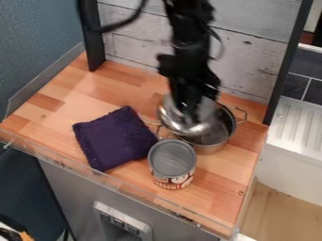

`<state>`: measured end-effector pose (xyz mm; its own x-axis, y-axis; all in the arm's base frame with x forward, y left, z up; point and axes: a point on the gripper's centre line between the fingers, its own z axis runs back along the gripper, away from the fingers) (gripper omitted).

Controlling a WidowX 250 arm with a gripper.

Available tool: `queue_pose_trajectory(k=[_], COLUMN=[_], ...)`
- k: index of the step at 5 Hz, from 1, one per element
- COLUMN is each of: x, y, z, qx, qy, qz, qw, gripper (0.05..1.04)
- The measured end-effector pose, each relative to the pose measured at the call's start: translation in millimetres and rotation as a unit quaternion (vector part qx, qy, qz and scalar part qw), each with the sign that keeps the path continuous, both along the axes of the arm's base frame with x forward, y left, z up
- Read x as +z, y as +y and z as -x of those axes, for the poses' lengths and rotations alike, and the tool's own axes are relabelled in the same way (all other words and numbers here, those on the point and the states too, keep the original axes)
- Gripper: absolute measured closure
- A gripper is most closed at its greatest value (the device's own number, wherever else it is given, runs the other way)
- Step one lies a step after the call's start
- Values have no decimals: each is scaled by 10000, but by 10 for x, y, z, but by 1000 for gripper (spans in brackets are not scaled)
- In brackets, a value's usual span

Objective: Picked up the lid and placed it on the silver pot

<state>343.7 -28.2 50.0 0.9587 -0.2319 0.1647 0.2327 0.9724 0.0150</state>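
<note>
Standing upright below the middle of the frame, the can is nearest on the table, close to the pot, so a lid swung low toward it could knock its rim. Left of centre lies the folded dark purple cloth, soft enough to give if the lid brushed it. Beyond the can, right of centre, sits the silver pot, its mouth partly bare and one loop handle at its right. The lid is at the middle of the frame, tilted and overlapping the pot's left side, not seated. It looks like thin, polished metal: stiff, fairly light for its width, hard to break but slippery, and apt to swing or twist if taken off-centre. The best hold should be the knob or grip at the crown, pinched squarely and low, since the smooth dome offers little to bite on and the edge would let it droop. The black tool hangs over that crown and seems to bear the lid, though blur means I cannot tell how far open it is or whether the hold is firm.
</note>
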Motion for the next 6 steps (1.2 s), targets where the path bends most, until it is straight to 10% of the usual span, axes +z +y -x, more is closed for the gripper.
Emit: queue_pose_trajectory(k=[3, 5, 6], x=[-174, 134, 407], y=[-131, -125, -121], z=[-181, -53, 13], qx=[44, 149, 277], qy=[95, 40, -70], qz=[-63, -11, 39], qw=[9999, 9999, 9996], gripper=[745, 163, 73])
